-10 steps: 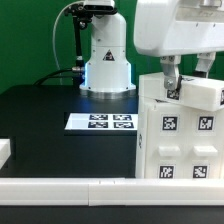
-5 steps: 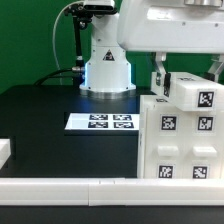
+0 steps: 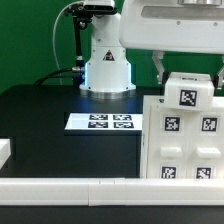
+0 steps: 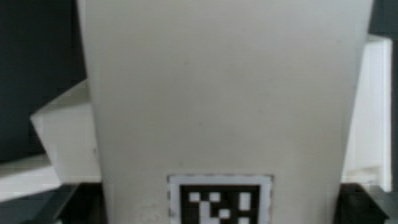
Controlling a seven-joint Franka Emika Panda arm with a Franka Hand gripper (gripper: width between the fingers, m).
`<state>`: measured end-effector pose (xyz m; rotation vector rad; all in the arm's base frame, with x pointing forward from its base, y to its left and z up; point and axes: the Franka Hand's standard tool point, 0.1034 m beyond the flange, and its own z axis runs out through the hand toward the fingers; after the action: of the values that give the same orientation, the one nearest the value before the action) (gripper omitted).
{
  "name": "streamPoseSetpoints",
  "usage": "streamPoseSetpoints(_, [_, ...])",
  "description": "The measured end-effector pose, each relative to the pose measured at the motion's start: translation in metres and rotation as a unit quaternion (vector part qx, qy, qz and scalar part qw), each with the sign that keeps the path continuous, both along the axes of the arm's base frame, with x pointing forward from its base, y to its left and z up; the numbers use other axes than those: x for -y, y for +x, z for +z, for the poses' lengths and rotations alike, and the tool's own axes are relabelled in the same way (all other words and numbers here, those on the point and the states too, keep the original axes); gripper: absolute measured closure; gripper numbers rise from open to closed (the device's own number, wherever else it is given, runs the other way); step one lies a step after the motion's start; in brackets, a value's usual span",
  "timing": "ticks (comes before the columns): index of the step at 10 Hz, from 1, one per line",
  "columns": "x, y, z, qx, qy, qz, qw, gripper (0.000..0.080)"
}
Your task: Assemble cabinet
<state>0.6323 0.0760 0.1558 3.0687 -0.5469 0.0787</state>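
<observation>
Block [image 3: 189, 95] turned tag-forward atop white tagged cabinet [image 3: 183, 140], end effector [image 3: 187, 72] clamping it.

Arm base [image 3: 107, 62]: white, rounded, conical shell widening toward the foot; glossy finish. Pale blue glow on its lower side at the exterior view's left. Dark joint band near the top, black fittings above it. Thin black cable [image 3: 68, 40] loops down beside the base. Wrist housing [image 3: 170, 25]: broad, white, smooth, boxy with rounded edges. Gripper [image 3: 186, 68]: two light grey fingers [image 3: 158, 70] below the housing, with dark pads.
</observation>
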Motion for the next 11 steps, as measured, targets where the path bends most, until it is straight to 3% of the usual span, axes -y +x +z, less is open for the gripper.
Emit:
streamPoseSetpoints(2, [-0.0007,-0.0015,-0.0003,0.005,0.007,-0.173,0.985,0.0249])
streamPoseSetpoints(4, [-0.0023,0.0007,0.0001,0.025,0.015,-0.327,0.945,0.0249])
streamPoseSetpoints(7, [-0.0017,0.0003,-0.0001,0.025,0.019,-0.397,0.917,0.0249])
streamPoseSetpoints(9, [-0.0013,-0.0013,-0.0005,0.022,0.025,-0.475,0.880,0.0249])
streamPoseSetpoints(11, [-0.0005,-0.0023,-0.0009,0.017,0.036,-0.569,0.821,0.0249])
